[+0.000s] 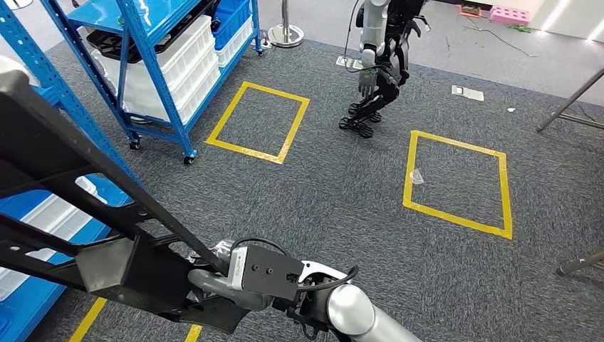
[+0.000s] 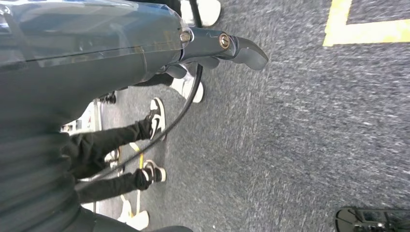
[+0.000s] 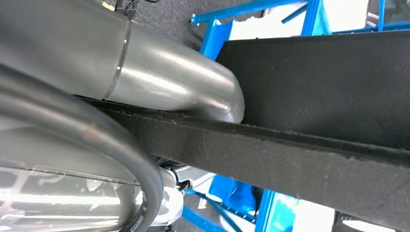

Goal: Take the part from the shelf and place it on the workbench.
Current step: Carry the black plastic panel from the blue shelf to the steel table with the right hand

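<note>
My right hand [image 1: 214, 285] grips the large black part [image 1: 64, 192] low at the left of the head view, its long bar running diagonally from the upper left down toward the wrist, above grey carpet beside the blue shelf [image 1: 153, 68]. My left hand [image 2: 212, 46] holds nothing, fingers curled over the carpet [image 2: 290, 135].

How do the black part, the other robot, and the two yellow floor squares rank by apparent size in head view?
1. Black part, largest, though nearness to the camera inflates it.
2. Right yellow square.
3. Left yellow square; it lies farther off, so the true sizes may match.
4. Other robot.
</note>
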